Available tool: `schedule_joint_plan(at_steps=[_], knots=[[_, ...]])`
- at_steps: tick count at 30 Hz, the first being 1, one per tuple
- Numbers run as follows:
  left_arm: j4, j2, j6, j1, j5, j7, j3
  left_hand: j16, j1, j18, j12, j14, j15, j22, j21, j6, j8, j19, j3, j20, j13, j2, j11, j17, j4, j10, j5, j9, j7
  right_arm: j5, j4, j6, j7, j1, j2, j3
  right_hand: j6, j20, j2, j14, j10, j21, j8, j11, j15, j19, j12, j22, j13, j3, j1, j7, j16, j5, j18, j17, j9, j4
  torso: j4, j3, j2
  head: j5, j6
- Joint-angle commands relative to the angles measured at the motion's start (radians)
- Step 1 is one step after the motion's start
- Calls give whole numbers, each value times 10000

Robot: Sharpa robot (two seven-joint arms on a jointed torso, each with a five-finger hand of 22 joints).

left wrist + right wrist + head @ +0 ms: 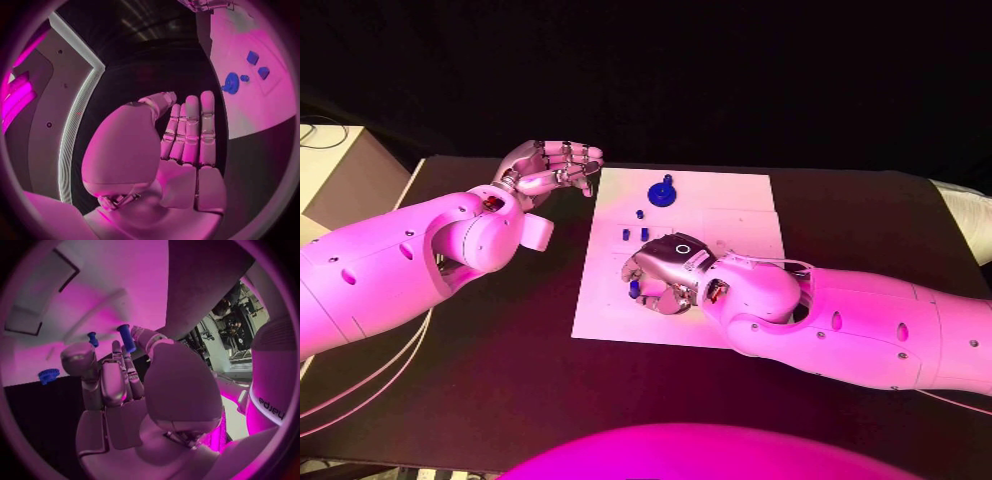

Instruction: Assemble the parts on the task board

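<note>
The white task board lies in the middle of the black table. My right hand hovers low over the board's left half and pinches a blue peg between thumb and fingertips; the peg pokes out on the hand's left side. A round blue gear-like part sits near the board's far edge, with small blue parts just in front of it. My left hand is raised beside the board's far left corner, fingers loosely curled and holding nothing. The left wrist view shows the gear and small parts.
A pale box stands off the table's far left corner. White cables trail along the table's left side. Bare black tabletop stretches in front of the board.
</note>
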Motion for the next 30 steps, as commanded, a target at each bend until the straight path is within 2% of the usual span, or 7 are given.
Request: schedule_joint_plan(at_steps=[1,6,8,16,22,25,30], knots=[[27,9,201,-2,89,7,8,-53,61,70,-15,-23,50,-13,-18,60,65,46,-43,-4,-15,25,10,-12,5,-49,34,-14,13,-161,1,-175,-119,-10,-14,0,-152,28,32,-55,-186,-183,-118,19,95,-95,43,-148,-18,-254,170,13,-92,78,93,-116,-66,9,2,9,4,-11,-6],[24,8,207,-2,91,-2,8,-53,61,70,-15,-23,50,-13,-18,60,65,46,-43,-4,-15,25,10,-12,5,-49,34,-14,13,-170,-16,-388,-203,-11,-54,0,-1030,164,402,-344,-1193,-1216,-490,219,249,-371,94,-1022,-29,-2072,936,-266,-484,162,244,-829,-461,439,3,1,2,-28,11],[22,11,208,-2,92,-3,8,-53,61,70,-15,-23,50,-13,-18,60,65,46,-43,-4,-15,25,10,-12,5,-49,34,-14,13,-168,-18,-532,-218,-11,-102,0,-2361,281,211,-612,-1977,-2213,-532,373,381,-609,136,-1879,-24,-3263,1903,-512,-783,177,387,-1397,-1028,1631,1,2,-1,-34,25],[6,27,220,-2,92,-2,8,-53,61,70,-15,-23,50,-13,-18,60,65,46,-43,-4,-15,25,10,-12,5,-49,34,-14,13,276,183,-834,-42,17,-544,26,-4295,423,-321,-782,-2870,-2759,-624,562,541,-632,168,-2315,-17,-4867,1556,-1021,-909,442,440,-1747,-1786,1705,-4,7,-14,-90,109],[-29,71,219,-4,100,-2,8,-53,61,70,-15,-23,50,-13,-18,60,65,46,-43,-4,-15,25,10,-12,5,-49,34,-14,13,1981,618,-984,1177,263,-1432,62,-3641,360,199,-1046,-2329,-3597,-413,420,446,-859,666,-3039,44,-4457,1800,-283,-1234,363,577,-2367,-1603,1679,8,8,-35,-206,175],[-53,95,225,-18,116,8,7,-54,63,70,-20,-21,53,-15,-19,44,64,46,-46,-2,-25,28,14,-16,6,-74,34,-24,14,3150,886,-1259,1917,410,-2028,68,-1503,177,925,-924,-903,-3333,217,139,224,-667,1519,-2740,174,-3869,1872,362,-1152,228,519,-2202,-997,1594,-25,29,-47,-178,233],[-40,95,282,-100,142,65,7,-45,48,70,32,-4,49,-18,-21,47,74,51,-50,1,-17,57,0,-17,26,8,34,-33,7,4860,1204,-1486,2828,663,-3189,80,-271,-2,1397,-425,697,-1934,680,-96,30,-128,1841,-1409,129,-3002,1904,142,-393,-196,274,-824,-1033,1625,-69,69,-96,-214,247]])
